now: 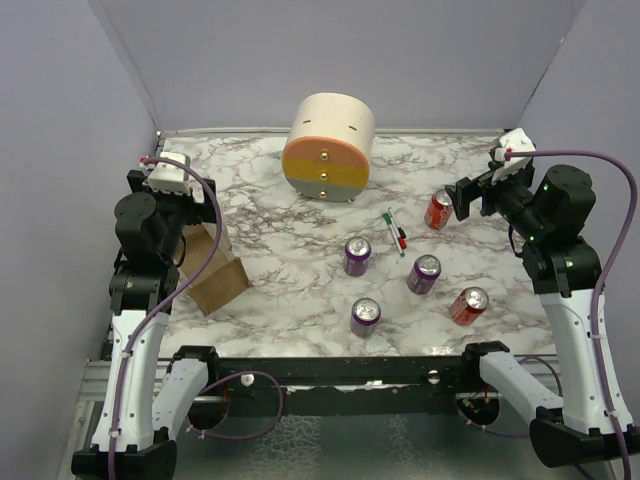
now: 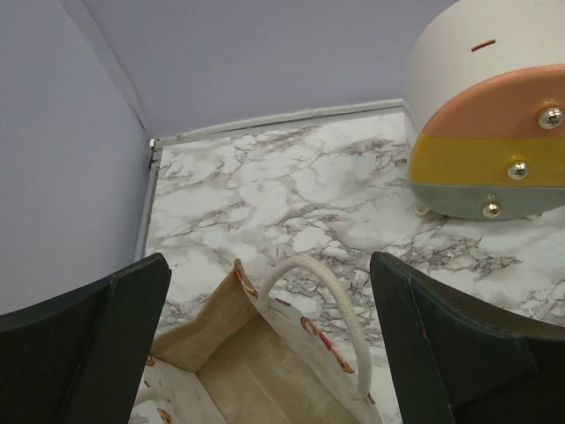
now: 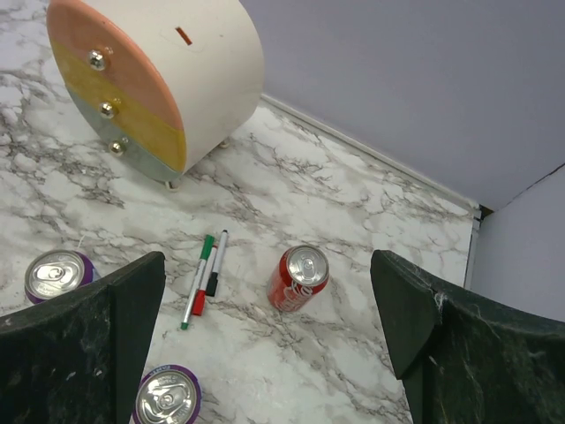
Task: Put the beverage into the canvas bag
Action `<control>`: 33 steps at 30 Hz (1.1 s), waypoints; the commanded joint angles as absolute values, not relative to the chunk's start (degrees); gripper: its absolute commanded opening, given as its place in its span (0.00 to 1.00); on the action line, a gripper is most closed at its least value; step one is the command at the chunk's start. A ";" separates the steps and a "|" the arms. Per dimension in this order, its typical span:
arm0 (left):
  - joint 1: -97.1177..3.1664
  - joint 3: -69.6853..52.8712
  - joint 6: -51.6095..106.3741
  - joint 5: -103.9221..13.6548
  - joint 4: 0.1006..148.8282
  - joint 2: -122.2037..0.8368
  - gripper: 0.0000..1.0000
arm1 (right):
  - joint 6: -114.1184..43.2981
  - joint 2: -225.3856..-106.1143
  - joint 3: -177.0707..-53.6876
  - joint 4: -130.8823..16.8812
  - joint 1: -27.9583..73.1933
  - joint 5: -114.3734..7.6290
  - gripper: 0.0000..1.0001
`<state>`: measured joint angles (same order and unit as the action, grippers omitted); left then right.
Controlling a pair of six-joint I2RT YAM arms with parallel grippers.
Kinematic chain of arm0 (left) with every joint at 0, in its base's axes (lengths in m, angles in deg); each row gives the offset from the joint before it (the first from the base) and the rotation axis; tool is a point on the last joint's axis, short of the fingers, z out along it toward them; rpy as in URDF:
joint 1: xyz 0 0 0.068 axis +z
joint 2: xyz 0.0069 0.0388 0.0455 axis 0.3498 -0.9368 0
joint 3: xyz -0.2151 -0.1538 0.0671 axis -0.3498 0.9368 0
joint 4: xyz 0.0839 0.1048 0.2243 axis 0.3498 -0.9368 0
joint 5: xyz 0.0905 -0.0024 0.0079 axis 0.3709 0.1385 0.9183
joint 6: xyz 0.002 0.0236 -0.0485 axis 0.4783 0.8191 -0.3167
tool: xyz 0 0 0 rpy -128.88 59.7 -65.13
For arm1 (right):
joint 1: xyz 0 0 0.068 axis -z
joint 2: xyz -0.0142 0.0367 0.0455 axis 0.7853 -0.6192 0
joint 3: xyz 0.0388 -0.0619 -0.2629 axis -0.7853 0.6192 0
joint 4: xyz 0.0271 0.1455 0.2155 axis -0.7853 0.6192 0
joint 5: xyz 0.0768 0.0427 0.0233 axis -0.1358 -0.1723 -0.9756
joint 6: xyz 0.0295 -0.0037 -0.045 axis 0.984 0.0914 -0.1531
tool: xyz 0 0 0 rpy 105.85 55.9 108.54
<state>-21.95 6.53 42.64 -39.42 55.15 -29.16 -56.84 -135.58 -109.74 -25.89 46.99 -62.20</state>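
Observation:
The tan canvas bag (image 1: 215, 268) stands open at the left of the table. In the left wrist view its empty inside (image 2: 256, 371) and a cream cord handle (image 2: 331, 300) show. My left gripper (image 1: 190, 215) is open and hovers just above the bag's mouth. Two red cans stand upright at the right, one far (image 1: 438, 209) and one near (image 1: 468, 305). Three purple cans (image 1: 357, 256) (image 1: 423, 274) (image 1: 365, 316) stand in the middle. My right gripper (image 1: 470, 197) is open, above and beside the far red can (image 3: 298, 277), not touching it.
A large cream cylinder with orange, yellow and grey drawer fronts (image 1: 327, 147) stands at the back centre. Three markers (image 1: 395, 230) lie left of the far red can. Purple walls close the table on three sides.

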 commanded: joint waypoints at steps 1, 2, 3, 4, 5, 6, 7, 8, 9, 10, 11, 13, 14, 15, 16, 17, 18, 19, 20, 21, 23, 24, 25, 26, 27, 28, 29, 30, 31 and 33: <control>-21.47 7.27 41.58 -40.78 56.94 -28.16 0.99 | -56.31 -135.58 -111.89 -25.40 47.16 -64.06 1.00; -21.47 7.37 41.49 -40.77 56.95 -28.18 0.99 | -56.31 -135.67 -111.98 -25.38 47.17 -64.10 0.99; -21.46 7.40 41.32 -40.74 56.94 -28.15 0.99 | -56.30 -135.75 -112.08 -25.36 47.21 -64.18 0.99; -21.50 7.47 41.27 -40.71 57.00 -28.08 0.99 | -56.29 -135.92 -112.26 -25.28 47.18 -64.29 0.99; -21.47 7.49 41.23 -40.61 56.96 -28.04 0.99 | -56.29 -135.98 -112.36 -25.25 47.19 -64.40 0.99; -21.45 7.51 41.18 -40.49 56.94 -27.98 0.99 | -56.21 -136.09 -112.44 -25.18 47.18 -64.51 0.99; -21.44 7.51 41.04 -40.46 56.90 -27.94 0.99 | -56.20 -136.21 -112.57 -25.17 47.17 -64.61 1.00; -21.44 7.53 40.94 -40.40 56.85 -27.88 0.99 | -56.20 -136.24 -112.72 -25.11 47.17 -64.70 0.99; -21.44 7.58 40.89 -40.41 56.78 -27.85 0.99 | -56.20 -136.46 -112.81 -25.04 47.17 -64.78 0.99; -21.44 7.52 40.82 -40.46 56.75 -27.77 0.99 | -56.20 -136.52 -112.96 -24.95 47.17 -64.80 0.99; -21.44 7.60 40.70 -40.52 56.68 -27.62 0.99 | -56.28 -136.66 -113.02 -24.86 47.17 -64.87 0.99; -21.44 7.71 40.58 -40.14 56.61 -27.49 0.99 | -56.41 -136.74 -113.36 -24.71 47.17 -64.93 0.99; -21.45 7.77 40.50 -39.91 56.39 -27.53 0.99 | -56.52 -136.75 -113.56 -24.67 47.17 -65.02 0.99; -21.44 7.84 40.39 -39.70 56.06 -27.41 0.99 | -56.69 -136.75 -113.65 -24.57 47.17 -65.10 0.99; -21.44 7.87 40.25 -39.71 55.69 -27.26 0.99 | -56.84 -136.68 -113.74 -24.55 47.17 -65.27 1.00; -21.44 7.91 39.98 -39.70 55.30 -27.16 0.99 | -57.04 -136.58 -113.75 -24.48 47.17 -65.51 0.99; -21.42 8.09 39.25 -39.19 54.88 -27.03 0.99 | -57.18 -136.56 -113.63 -24.46 47.17 -65.69 0.99; -21.44 8.06 38.61 -38.74 54.30 -26.97 0.99 | -57.31 -136.51 -113.47 -24.51 47.17 -65.95 1.00; -21.49 8.02 38.17 -38.64 53.31 -26.95 0.99 | -57.42 -136.43 -113.20 -24.65 47.17 -66.07 1.00; -21.45 8.02 37.81 -38.84 52.27 -26.95 0.99 | -57.49 -136.43 -112.89 -24.99 47.17 -66.16 0.99; -21.44 8.34 36.76 -39.14 50.62 -27.07 0.99 | -57.75 -136.55 -112.75 -24.93 47.17 -66.49 0.99; -21.44 8.62 36.07 -39.42 50.08 -27.20 0.99 | -57.90 -136.78 -112.78 -24.72 47.17 -66.67 0.99; -21.44 8.83 35.52 -40.14 49.56 -27.43 0.99 | -57.99 -136.92 -112.84 -24.58 47.17 -66.81 0.99; -21.44 9.04 34.99 -40.93 49.13 -27.88 0.99 | -58.04 -137.02 -112.73 -24.51 47.17 -66.89 0.99; -21.44 9.24 34.60 -41.75 48.81 -28.43 0.99 | -58.11 -137.08 -112.62 -24.54 47.17 -66.91 1.00; -21.44 9.24 34.02 -42.20 48.54 -29.13 0.99 | -58.20 -137.09 -112.50 -24.55 47.17 -66.91 0.99; -21.44 9.34 33.50 -42.42 48.47 -30.05 0.99 | -58.28 -137.21 -112.27 -24.55 47.17 -66.91 0.99; -21.44 9.39 33.13 -42.49 48.39 -30.92 0.99 | -58.37 -137.21 -112.13 -24.55 47.17 -66.91 0.99; -21.44 9.48 32.82 -42.39 48.42 -31.88 0.99 | -58.44 -137.13 -111.93 -24.55 47.22 -66.91 0.99; -21.44 9.65 32.28 -42.07 48.99 -33.94 0.99 | -58.65 -137.04 -111.45 -24.59 47.17 -66.91 0.99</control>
